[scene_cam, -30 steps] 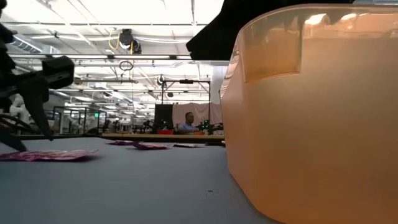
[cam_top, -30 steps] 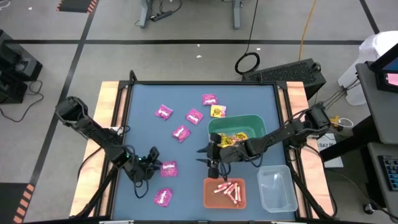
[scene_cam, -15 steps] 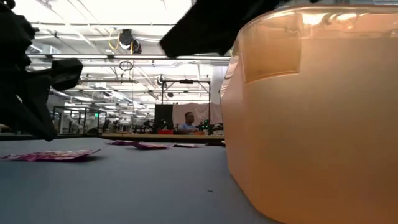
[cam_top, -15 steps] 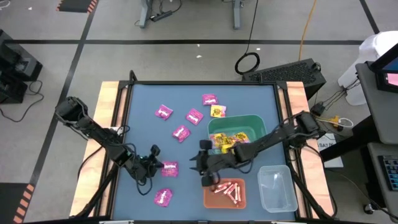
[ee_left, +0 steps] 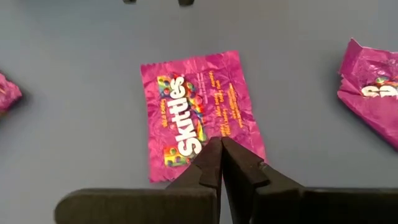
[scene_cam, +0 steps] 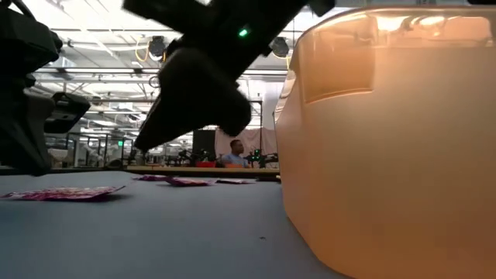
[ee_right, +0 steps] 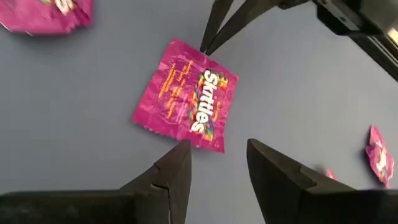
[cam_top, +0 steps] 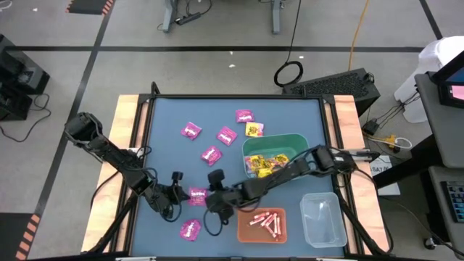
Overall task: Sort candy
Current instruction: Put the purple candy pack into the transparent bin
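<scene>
Blue bench [cam_top: 167, 116] top, seen from above: magenta packets lie scattered, yellow ones fill the green bin [cam_top: 293, 145], pink-white sticks the orange bin [cam_top: 262, 225]. The left hand [cam_top: 183, 194] and right hand [cam_top: 212, 201] flank one magenta packet [cam_top: 197, 194]. Low view: the orange bin's wall looms near. Left wrist view: fingers pinched together over that packet's edge, printed "Skittles" [ee_left: 186, 118]. Right wrist view: fingers parted wide, just short of it.

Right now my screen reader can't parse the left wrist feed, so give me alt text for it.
The left gripper, shut, hovers over the edge of a magenta Skittles packet lying flat on the blue table. Another magenta packet lies apart from it at the view's edge.
</scene>
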`<control>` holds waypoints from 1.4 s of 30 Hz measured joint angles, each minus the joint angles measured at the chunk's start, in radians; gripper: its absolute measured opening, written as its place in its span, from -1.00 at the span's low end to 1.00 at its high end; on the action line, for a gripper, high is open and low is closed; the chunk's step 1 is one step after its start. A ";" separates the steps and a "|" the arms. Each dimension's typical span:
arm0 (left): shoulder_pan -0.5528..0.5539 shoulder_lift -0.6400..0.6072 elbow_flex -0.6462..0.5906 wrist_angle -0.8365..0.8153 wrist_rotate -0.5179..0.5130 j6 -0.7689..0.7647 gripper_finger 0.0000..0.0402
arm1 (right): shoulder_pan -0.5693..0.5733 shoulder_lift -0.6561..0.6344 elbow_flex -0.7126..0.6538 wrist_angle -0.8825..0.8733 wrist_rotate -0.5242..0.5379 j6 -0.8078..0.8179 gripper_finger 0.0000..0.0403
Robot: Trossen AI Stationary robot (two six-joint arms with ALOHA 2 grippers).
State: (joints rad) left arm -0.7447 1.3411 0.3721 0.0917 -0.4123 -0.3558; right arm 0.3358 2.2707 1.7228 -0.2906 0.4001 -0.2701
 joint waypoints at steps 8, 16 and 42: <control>0.016 0.000 -0.005 -0.002 0.001 -0.023 -0.91 | -0.034 0.039 0.123 -0.102 -0.012 0.015 -0.28; 0.073 0.028 -0.042 -0.008 -0.011 -0.002 -0.91 | -0.047 0.058 0.131 -0.126 -0.067 0.003 -0.28; 0.176 0.049 -0.042 0.005 -0.015 0.080 -0.92 | -0.048 0.150 0.133 -0.098 -0.037 -0.268 -0.28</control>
State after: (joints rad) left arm -0.5690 1.3904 0.3305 0.0963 -0.4269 -0.2763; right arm 0.2880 2.4210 1.8561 -0.3881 0.3630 -0.5383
